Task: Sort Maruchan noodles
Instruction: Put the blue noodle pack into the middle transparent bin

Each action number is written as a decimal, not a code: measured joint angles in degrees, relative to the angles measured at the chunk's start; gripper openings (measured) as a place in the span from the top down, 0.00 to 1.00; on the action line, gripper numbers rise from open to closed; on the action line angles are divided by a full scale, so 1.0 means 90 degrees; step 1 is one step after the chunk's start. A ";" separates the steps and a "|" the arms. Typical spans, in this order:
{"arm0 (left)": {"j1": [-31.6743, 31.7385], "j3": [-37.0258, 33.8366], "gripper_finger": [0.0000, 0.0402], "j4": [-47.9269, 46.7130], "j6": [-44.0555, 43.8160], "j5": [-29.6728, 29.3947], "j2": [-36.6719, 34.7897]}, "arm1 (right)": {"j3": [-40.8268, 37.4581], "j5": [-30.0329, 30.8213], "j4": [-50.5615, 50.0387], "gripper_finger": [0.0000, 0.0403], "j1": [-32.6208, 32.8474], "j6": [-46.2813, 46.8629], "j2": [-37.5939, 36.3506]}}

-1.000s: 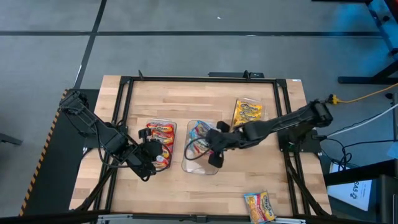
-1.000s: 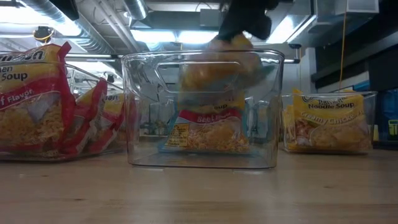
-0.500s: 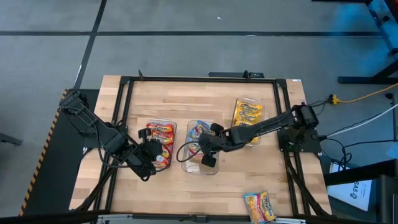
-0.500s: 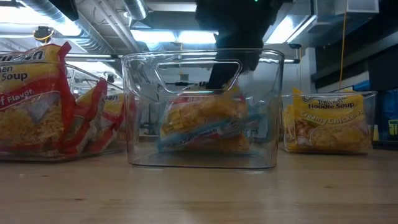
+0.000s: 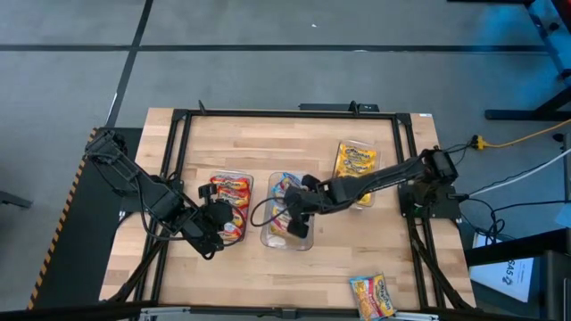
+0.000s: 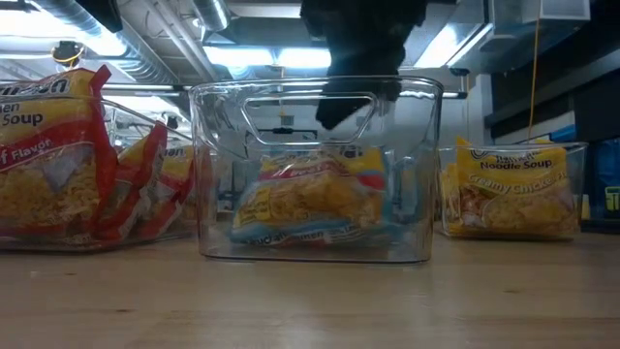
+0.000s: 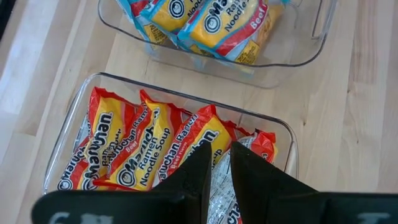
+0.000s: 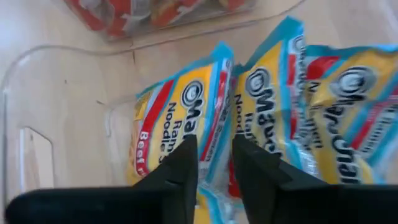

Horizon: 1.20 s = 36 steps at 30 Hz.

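High view shows the wooden counter (image 5: 294,152) with a dark frame around it, and both arms reach in from the two sides. At the centre of the counter stands the middle clear tray (image 5: 287,218). The left clear tray (image 5: 227,207) is just beside it at 9 o'clock, and the right clear tray (image 5: 355,168) is near it at about 2 o'clock.

The right gripper (image 5: 295,217) is over the middle tray, above the blue-edged noodle packets (image 5: 284,192) that lie inside it. In the right wrist view its fingers (image 8: 181,163) are only a little apart, with a narrow gap, and they pinch nothing; the blue-edged packets lie just under them. In the low view the dark gripper reaches just below the rim of this tray, and one packet lies flat on the tray bottom.

The left gripper (image 5: 215,230) waits at the 6 o'clock end of the left tray, over the red noodle packets (image 5: 230,189) that fill it. Its fingers (image 7: 249,168) are almost pressed together and hold nothing.

The yellow noodle packets (image 5: 354,160) stand in the right tray. One loose blue-edged packet (image 5: 372,295) lies on the counter near the 5 o'clock corner, well apart from all trays.
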 joint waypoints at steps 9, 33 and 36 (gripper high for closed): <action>-0.0001 0.0002 0.87 0.0000 -0.0016 0.0005 0.0000 | 0.1600 -0.0934 -0.2833 0.71 0.0026 0.1298 -0.0007; -0.0001 0.0000 0.87 0.0080 -0.0044 0.0022 0.0000 | 0.0153 -0.0629 -0.3423 0.71 0.5470 1.0699 -0.0160; -0.0001 0.0002 0.87 0.0080 -0.0044 0.0022 0.0000 | -0.0318 -0.0521 -0.2755 0.71 0.5656 1.1290 -0.0160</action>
